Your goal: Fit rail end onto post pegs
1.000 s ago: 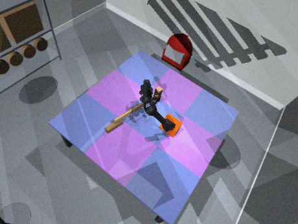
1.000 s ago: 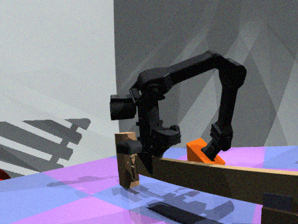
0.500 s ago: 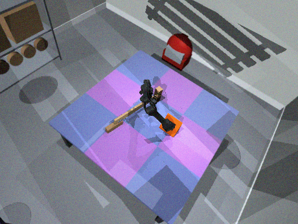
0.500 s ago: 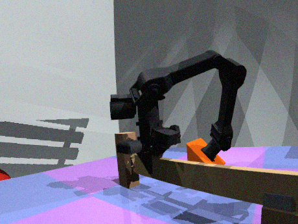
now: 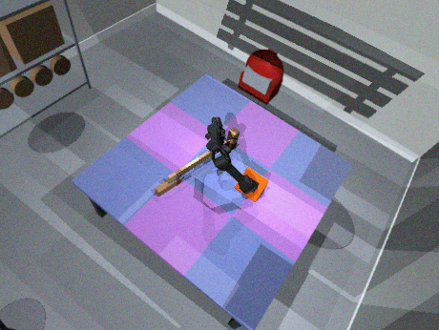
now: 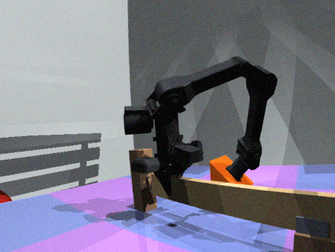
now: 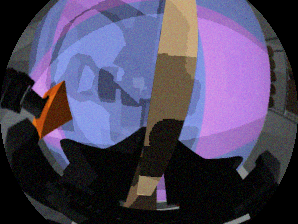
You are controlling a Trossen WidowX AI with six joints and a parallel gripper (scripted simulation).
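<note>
The wooden rail (image 5: 191, 167) (image 6: 233, 198) (image 7: 172, 85) has its far end at the bracket (image 6: 312, 226) on the low footboard block (image 5: 161, 190) (image 6: 314, 243). Its near end is up off the table, at the short upright post (image 5: 233, 136) (image 6: 140, 191). My gripper (image 5: 217, 152) (image 6: 168, 186) (image 7: 153, 131) is shut on the rail close to that end, pointing down beside the post. The rail looks roughly level. The fingers hide the pegs, the holes and most of the rail's end, so I cannot tell whether the end touches the post.
The arm's base stands on an orange block (image 5: 260, 186) (image 6: 222, 169) on the checkered blue and pink table (image 5: 110, 167). A red object (image 5: 262, 76) is beyond the table's back edge. A shelf with boxes and round items stands at the far left.
</note>
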